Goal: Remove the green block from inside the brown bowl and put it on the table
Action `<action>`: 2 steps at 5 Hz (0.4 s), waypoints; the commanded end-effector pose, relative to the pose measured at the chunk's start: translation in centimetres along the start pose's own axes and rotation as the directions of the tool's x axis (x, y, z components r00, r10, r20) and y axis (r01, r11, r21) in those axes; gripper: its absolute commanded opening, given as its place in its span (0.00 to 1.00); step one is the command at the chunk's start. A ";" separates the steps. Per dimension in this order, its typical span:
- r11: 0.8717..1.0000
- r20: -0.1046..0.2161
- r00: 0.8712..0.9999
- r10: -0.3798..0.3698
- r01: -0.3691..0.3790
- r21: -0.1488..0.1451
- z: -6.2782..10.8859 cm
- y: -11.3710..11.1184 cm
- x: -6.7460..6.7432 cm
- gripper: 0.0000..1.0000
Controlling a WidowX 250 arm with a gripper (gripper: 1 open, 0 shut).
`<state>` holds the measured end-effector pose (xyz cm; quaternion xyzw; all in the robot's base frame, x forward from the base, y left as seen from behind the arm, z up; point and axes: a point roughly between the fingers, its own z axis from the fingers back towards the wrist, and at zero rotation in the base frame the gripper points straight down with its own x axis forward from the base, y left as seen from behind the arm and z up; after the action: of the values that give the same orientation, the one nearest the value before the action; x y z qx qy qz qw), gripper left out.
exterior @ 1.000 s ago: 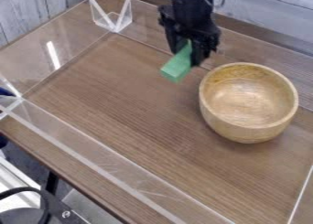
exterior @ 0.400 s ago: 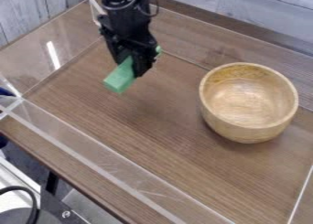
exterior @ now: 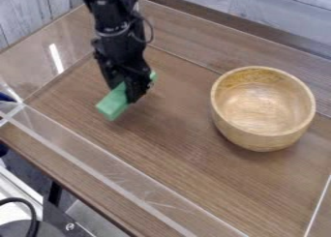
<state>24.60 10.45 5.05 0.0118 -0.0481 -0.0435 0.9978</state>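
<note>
Green block (exterior: 114, 104), matte and bar-shaped, sits clamped in the closed gripper (exterior: 123, 89), over the left half of the wooden table (exterior: 181, 163) as the camera shows it. Fingers come down from the top of the view, black arm (exterior: 115, 23) above them. Block tilted, its lower end reaching down and toward the left of the view, its upper part partly covered by the fingers. Contact with the tabletop: cannot tell from this angle.

Change since the earlier frames: arm and block have travelled. First seen near the top middle, just beside the bowl's upper left; then farther left; now lower in the view and well apart from the bowl. Grip unchanged throughout, jaws together on the block each time.

Brown bowl (exterior: 262, 108), round, light tan wood, thick rim, upright at the right side of the table. Same spot as in both earlier views. Interior bare, smooth-looking, a paler tan toward the bottom.

Clear acrylic wall (exterior: 97, 173) runs diagonally along the table's lower left edge, also unmoved. Dark cable (exterior: 30, 210) loops at the bottom left corner, partly cut off by the frame.
</note>
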 end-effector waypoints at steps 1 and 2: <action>1.000 0.017 1.000 0.005 -0.005 0.019 -0.2 0.8 0.5 0.00; 1.000 0.011 1.000 0.008 -0.009 0.012 -0.4 0.7 0.6 0.00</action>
<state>24.58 10.56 3.64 0.0076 -0.0340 -0.0428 0.9985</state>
